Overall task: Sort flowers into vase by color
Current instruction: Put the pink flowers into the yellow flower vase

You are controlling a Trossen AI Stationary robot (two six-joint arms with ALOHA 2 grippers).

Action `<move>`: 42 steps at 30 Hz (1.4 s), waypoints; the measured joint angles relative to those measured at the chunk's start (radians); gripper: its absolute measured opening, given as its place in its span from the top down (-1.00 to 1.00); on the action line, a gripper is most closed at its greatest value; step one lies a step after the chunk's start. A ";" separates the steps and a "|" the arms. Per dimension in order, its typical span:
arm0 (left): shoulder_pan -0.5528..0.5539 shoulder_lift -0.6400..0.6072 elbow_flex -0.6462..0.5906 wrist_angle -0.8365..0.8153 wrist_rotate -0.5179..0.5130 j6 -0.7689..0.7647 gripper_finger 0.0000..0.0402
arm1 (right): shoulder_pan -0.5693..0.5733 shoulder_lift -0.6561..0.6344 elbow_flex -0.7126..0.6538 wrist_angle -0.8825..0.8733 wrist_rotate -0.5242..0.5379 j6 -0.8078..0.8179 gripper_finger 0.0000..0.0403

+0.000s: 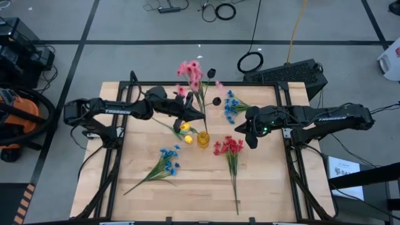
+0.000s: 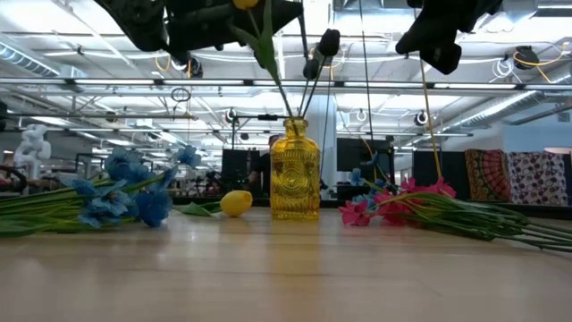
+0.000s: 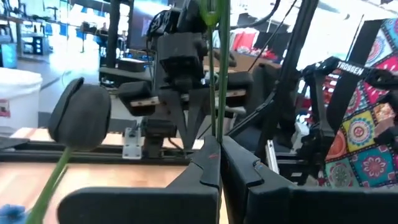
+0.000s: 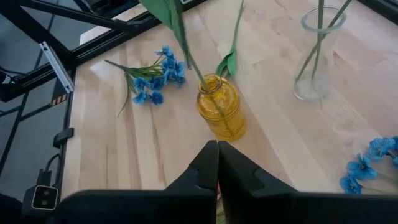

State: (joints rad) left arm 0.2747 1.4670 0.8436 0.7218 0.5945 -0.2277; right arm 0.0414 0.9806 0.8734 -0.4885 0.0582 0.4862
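Flowers with thin green stems (image 2: 268, 54) are standing in my ribbed amber glass vase (image 2: 295, 182); left gripper (image 3: 219, 144) is pinching one stem, right gripper (image 4: 217, 146) closed empty; blooms cut off.

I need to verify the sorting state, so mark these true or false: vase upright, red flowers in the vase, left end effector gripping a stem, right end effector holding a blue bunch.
1. The vase stands upright on the table. True.
2. The red flowers are in the vase. False: they lie on the table beside it.
3. The left end effector is shut on a green stem. True.
4. The right end effector holds a blue bunch. False: both blue bunches lie on the table.
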 joint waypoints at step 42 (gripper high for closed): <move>0.081 0.071 0.013 -0.222 -0.021 0.305 0.99 | 0.000 0.001 0.000 0.008 0.031 0.019 1.00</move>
State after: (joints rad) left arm 0.3557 1.5382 0.8562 0.4997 0.5737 0.0774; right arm 0.0414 0.9813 0.8734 -0.4802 0.0890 0.5052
